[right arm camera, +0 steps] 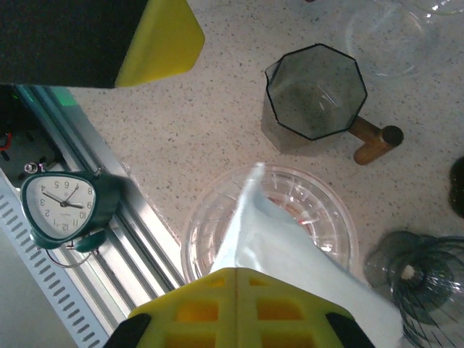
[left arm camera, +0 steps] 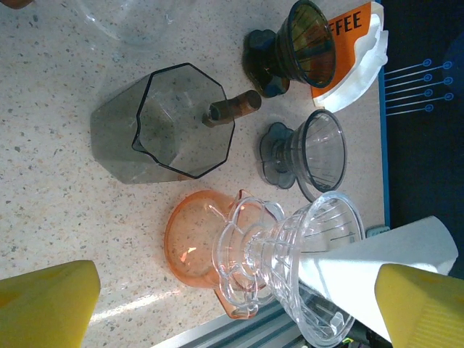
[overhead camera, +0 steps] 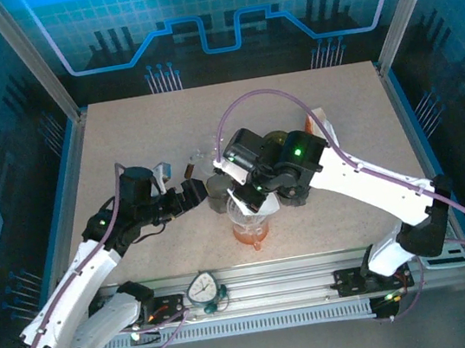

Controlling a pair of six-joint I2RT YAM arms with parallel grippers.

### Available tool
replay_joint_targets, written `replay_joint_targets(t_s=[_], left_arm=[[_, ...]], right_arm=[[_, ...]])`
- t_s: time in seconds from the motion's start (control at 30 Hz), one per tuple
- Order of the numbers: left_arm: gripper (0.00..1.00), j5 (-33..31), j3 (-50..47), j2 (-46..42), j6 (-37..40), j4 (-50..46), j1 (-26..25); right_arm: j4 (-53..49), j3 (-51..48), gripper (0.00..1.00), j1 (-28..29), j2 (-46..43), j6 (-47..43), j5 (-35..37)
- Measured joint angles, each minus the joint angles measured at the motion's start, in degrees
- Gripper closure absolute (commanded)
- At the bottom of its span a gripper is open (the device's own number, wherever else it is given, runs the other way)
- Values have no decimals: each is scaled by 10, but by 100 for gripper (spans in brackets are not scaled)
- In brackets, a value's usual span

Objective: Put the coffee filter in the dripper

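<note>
The clear ribbed dripper (right arm camera: pixel 217 217) stands on an orange glass cup (left arm camera: pixel 190 239) near the table's front edge (overhead camera: pixel 248 217). My right gripper (right arm camera: pixel 235 277) hangs just above it, yellow fingers shut on the wide end of the white coffee filter (right arm camera: pixel 283 246). The filter's pointed end reaches down inside the dripper's mouth (left arm camera: pixel 319 239), seen from the side as a white wedge (left arm camera: pixel 384 261). My left gripper (left arm camera: pixel 232 312) is open, a yellow fingertip on each side of the dripper and touching nothing. From above it sits left of the dripper (overhead camera: pixel 193 194).
A grey octagonal carafe (left arm camera: pixel 167 130) with a wooden handle stands close behind the dripper. To the right of the clear dripper is a grey glass dripper (left arm camera: pixel 308 156); further back are a dark dripper (left arm camera: pixel 297 51) and an orange-and-white filter packet (left arm camera: pixel 355 36). A green clock (right arm camera: pixel 61 206) rests on the front rail.
</note>
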Motion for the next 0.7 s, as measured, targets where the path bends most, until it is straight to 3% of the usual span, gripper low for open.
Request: replay_joint_targets(t_s=[0.3, 0.33, 0.5, 0.6, 0.7], left_arm=[[1, 2, 0, 0, -2, 0, 0], [1, 2, 0, 0, -2, 0, 0], [1, 4, 0, 0, -2, 0, 0], [1, 10, 0, 0, -3, 1, 0], [3, 15, 0, 0, -3, 2, 0]], right_arm=[[61, -65, 100, 0, 10, 0, -7], [65, -70, 96, 0, 10, 0, -9], [96, -91, 52, -1, 7, 3, -17], [119, -105, 42, -2, -11, 7, -17], [143, -115, 38, -9, -41, 11, -17]])
